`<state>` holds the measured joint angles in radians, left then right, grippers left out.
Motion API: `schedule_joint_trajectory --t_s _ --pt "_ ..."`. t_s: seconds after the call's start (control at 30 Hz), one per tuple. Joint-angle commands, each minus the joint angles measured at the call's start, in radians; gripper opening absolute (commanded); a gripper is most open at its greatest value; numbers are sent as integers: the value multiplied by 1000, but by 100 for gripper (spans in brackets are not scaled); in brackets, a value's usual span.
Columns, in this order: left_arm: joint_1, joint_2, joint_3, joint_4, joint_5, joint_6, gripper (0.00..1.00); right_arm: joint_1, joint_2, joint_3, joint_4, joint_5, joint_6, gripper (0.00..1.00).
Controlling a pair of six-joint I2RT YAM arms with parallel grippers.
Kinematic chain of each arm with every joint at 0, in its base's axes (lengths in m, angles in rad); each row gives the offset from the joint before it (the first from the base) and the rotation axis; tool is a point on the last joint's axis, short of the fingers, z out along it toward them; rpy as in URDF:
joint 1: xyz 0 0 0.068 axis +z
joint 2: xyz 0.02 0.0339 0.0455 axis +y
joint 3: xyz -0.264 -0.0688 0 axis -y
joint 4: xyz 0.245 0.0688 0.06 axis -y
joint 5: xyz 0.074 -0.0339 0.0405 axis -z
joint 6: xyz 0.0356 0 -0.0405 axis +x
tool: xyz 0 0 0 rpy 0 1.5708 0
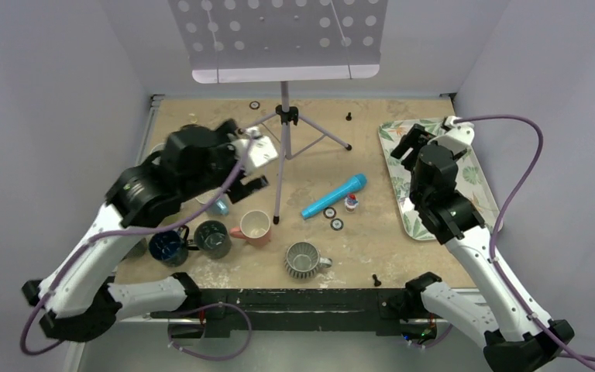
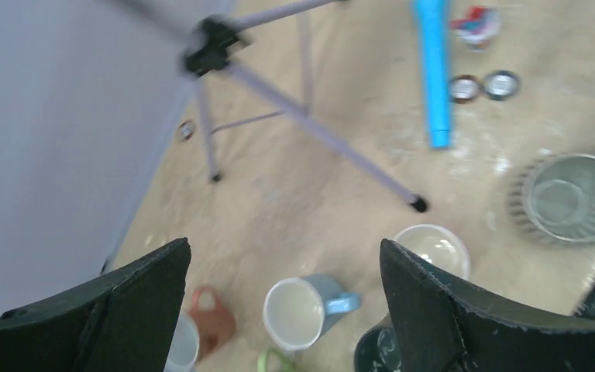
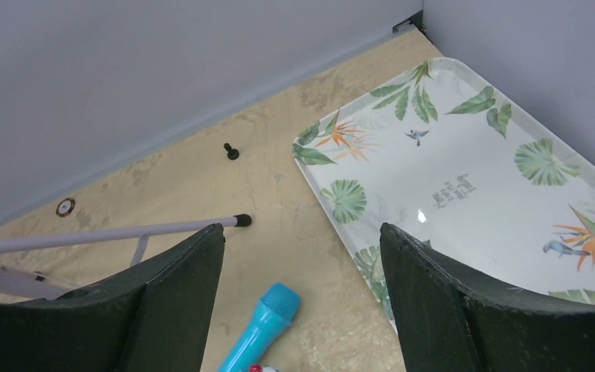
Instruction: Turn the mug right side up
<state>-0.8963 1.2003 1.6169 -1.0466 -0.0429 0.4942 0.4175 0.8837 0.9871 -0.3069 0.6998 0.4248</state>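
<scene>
Five mugs show from above: dark blue (image 1: 168, 247), dark green (image 1: 212, 238), pink (image 1: 254, 226), pale blue (image 1: 218, 204) and a ribbed grey mug (image 1: 304, 259). The left wrist view also catches the handles of further cups at its lower edge. There is one music stand (image 1: 283, 116), one blue microphone toy (image 1: 335, 196), three round caps (image 1: 333, 218), one small figure (image 1: 351, 203), one leaf-print tray (image 3: 472, 147) and two black screws (image 1: 376, 279). The ribbed grey mug stands alone near the counter's (image 1: 372, 155) near edge. Its long axis is vertical and its handle points to the robot's right. Its upper face shows a ring within a ring, and I cannot tell for certain whether that is base or mouth. The other four crowd together on the left, with the pink one just beside a stand foot. Bare counter lies behind and to the right of the grey mug. The left claw (image 2: 283, 248) hangs above the cluster, fingers apart and holding nothing. The right claw (image 3: 302, 232) is also spread and empty, hanging over the tray's inner edge.
</scene>
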Motion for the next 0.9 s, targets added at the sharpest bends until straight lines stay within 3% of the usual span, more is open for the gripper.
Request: schedule_joint_trajectory --t_s 0.0,0.17,0.3,0.43,0.6,0.87 --pt "197 -172 -167 172 -225 -188 97 -4 -21 -61 146 97 -17 78" --pt "461 -326 -393 328 -329 -261 100 -4 18 -201 385 141 -67 84" --pt "717 -333 -541 436 -223 -301 100 -6 98 -263 480 218 -71 97" --pt "866 -336 -693 601 -223 -322 100 -5 143 -298 529 222 -71 98" --pt "895 -442 -828 663 -137 -391 100 -5 139 -323 518 245 -37 97" --pt "896 -467 -933 724 -160 -424 100 -5 92 -373 460 320 68 93"
